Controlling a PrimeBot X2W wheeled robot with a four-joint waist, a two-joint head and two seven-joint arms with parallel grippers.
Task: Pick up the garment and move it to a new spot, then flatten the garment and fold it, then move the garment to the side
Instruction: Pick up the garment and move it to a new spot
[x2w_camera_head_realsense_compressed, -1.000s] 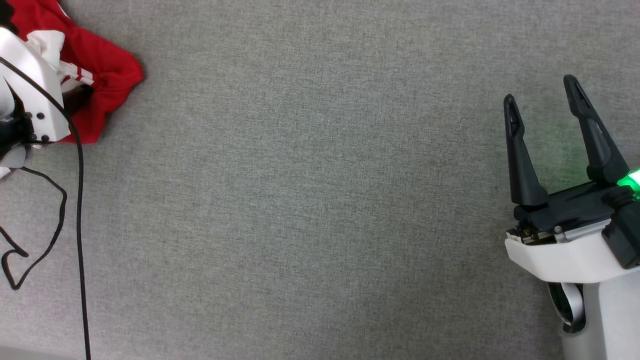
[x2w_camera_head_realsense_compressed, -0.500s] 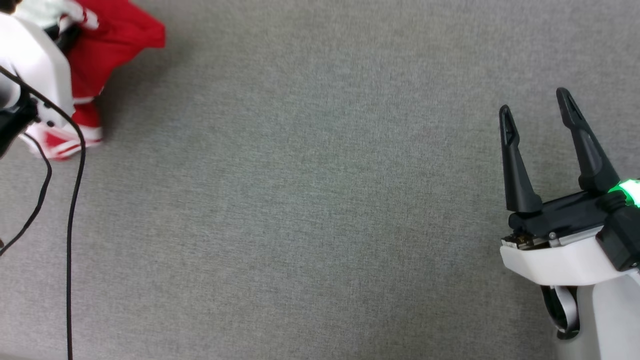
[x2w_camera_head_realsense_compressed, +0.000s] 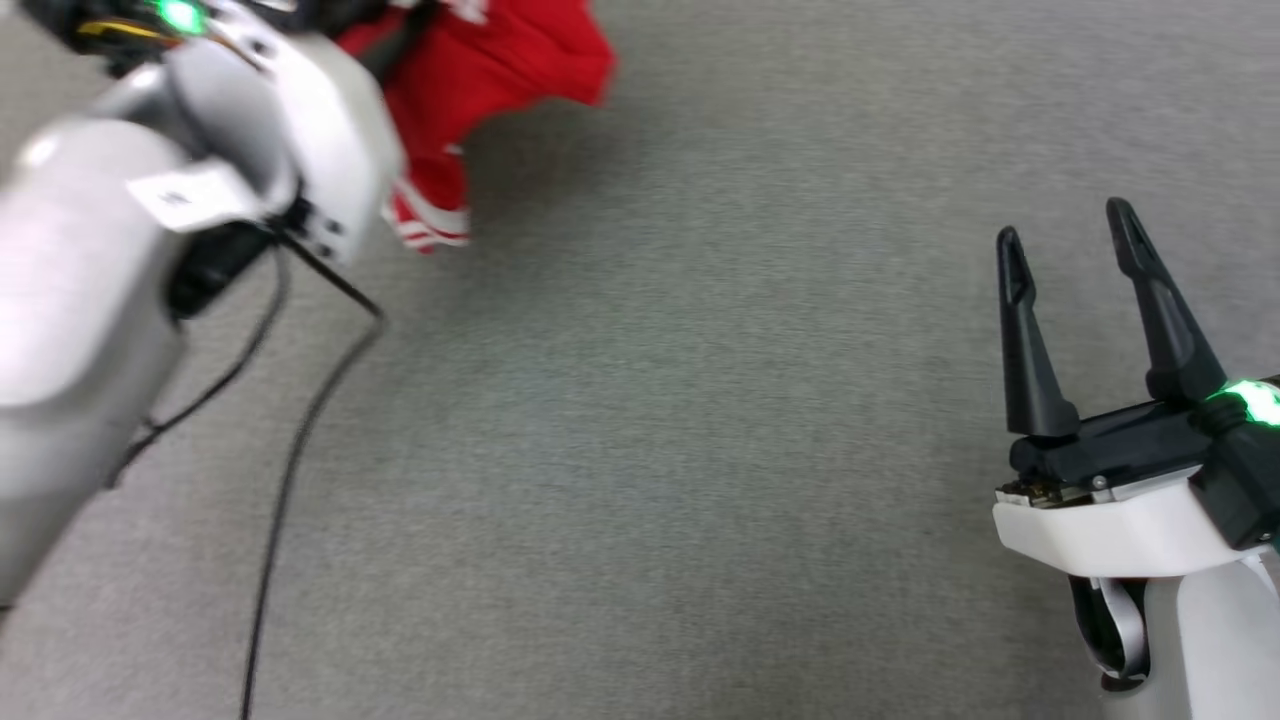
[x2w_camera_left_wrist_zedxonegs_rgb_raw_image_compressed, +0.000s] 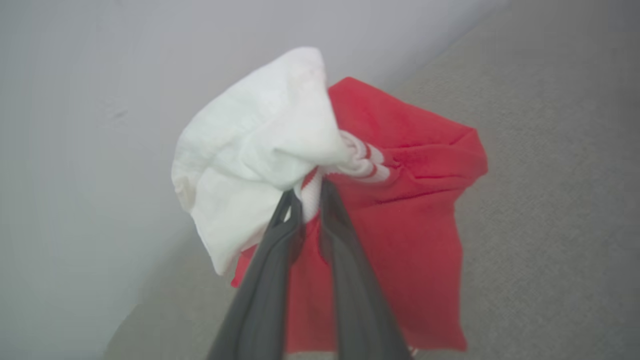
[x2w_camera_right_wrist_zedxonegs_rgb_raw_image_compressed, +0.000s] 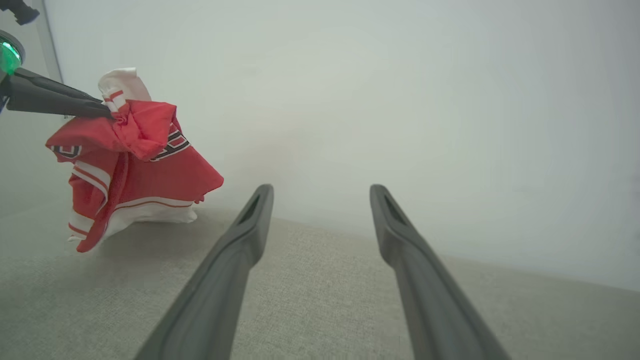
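Note:
The garment (x2w_camera_left_wrist_zedxonegs_rgb_raw_image_compressed: 410, 210), a red jersey with a white panel and red-and-white striped trim, hangs bunched from my left gripper (x2w_camera_left_wrist_zedxonegs_rgb_raw_image_compressed: 310, 192), which is shut on its striped trim. In the right wrist view the garment (x2w_camera_right_wrist_zedxonegs_rgb_raw_image_compressed: 150, 170) dangles above the grey surface with its lower hem touching or nearly touching it, black white-outlined letters showing, and the left gripper (x2w_camera_right_wrist_zedxonegs_rgb_raw_image_compressed: 107, 112) pinches its top. In the head view the garment (x2w_camera_head_realsense_compressed: 500, 60) is at the top, partly behind my left arm (x2w_camera_head_realsense_compressed: 200, 180). My right gripper (x2w_camera_head_realsense_compressed: 1065, 225) stands open at the right with nothing in it, far from the garment.
A grey fabric surface (x2w_camera_head_realsense_compressed: 660, 450) spreads across the middle and right. A black cable (x2w_camera_head_realsense_compressed: 300, 440) trails down from the left arm over the surface. A pale wall (x2w_camera_right_wrist_zedxonegs_rgb_raw_image_compressed: 400, 100) rises behind the surface's far edge.
My left arm has swung rightward across the head view, carrying the lifted garment with it. The right gripper stays open and has drifted slightly lower in the view.

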